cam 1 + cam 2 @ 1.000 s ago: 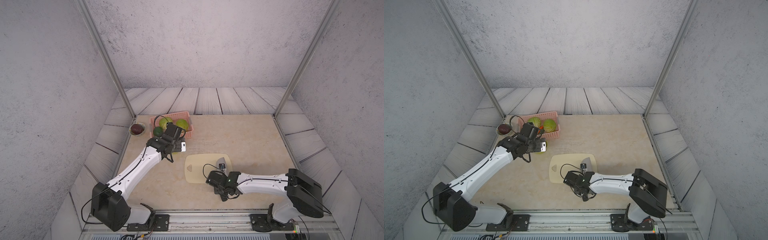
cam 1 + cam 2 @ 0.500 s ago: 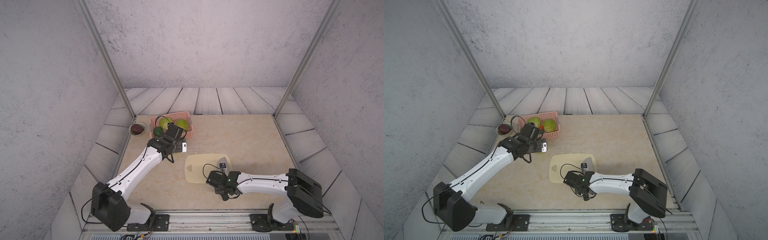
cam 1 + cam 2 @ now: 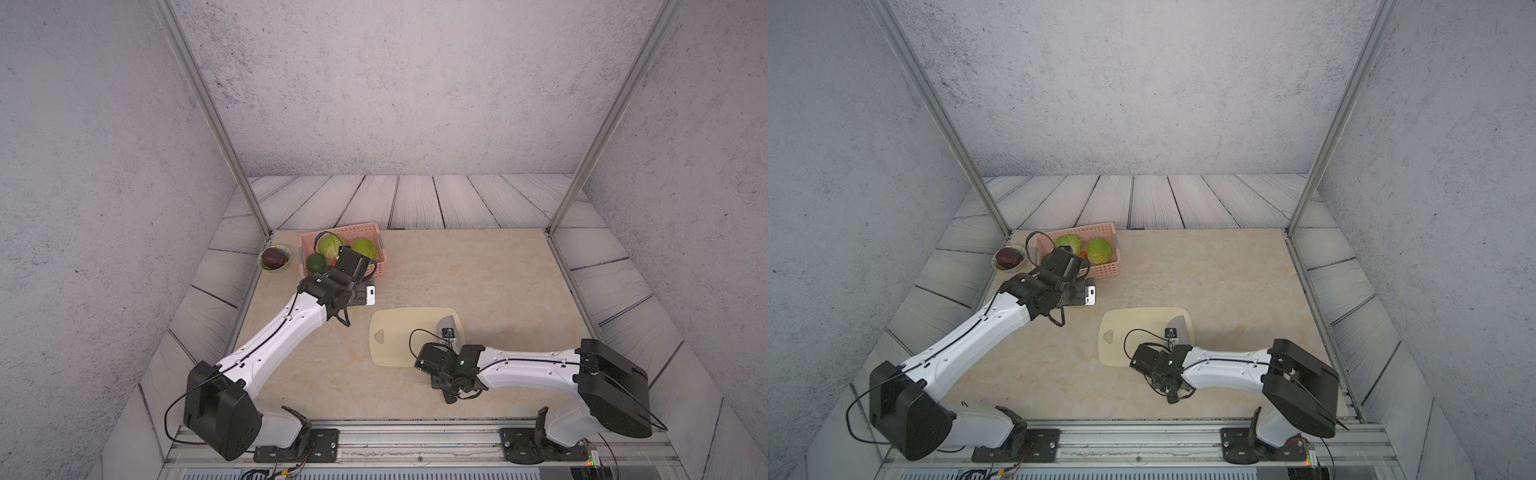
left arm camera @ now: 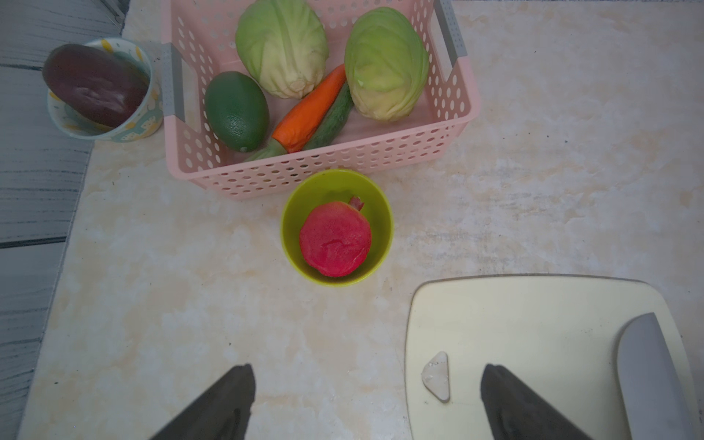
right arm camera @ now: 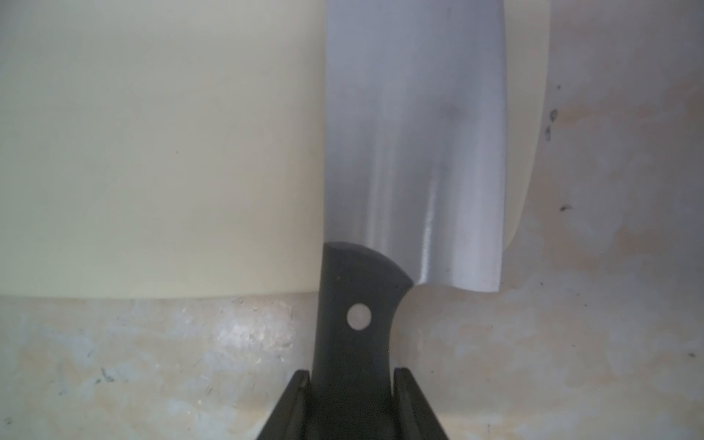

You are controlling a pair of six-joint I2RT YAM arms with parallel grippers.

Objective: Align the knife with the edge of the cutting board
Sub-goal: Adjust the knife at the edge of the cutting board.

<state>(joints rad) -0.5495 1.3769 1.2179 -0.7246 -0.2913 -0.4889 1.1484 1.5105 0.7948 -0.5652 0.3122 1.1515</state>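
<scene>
Pinching the stiff, likely blade-heavy knife by its black handle, clear of the slick steel, the right gripper appears soundly placed; the left gripper jaws stand spread, empty.

Enclosure: three grey, mottled concrete-look walls; two silver metal posts stand at the rear corners of the counter; counter top beige, marbled, matt; pale grey wood-grain planks border it at back and sides; metal rail along the front edge; light even, diffuse; shadows soft.
</scene>
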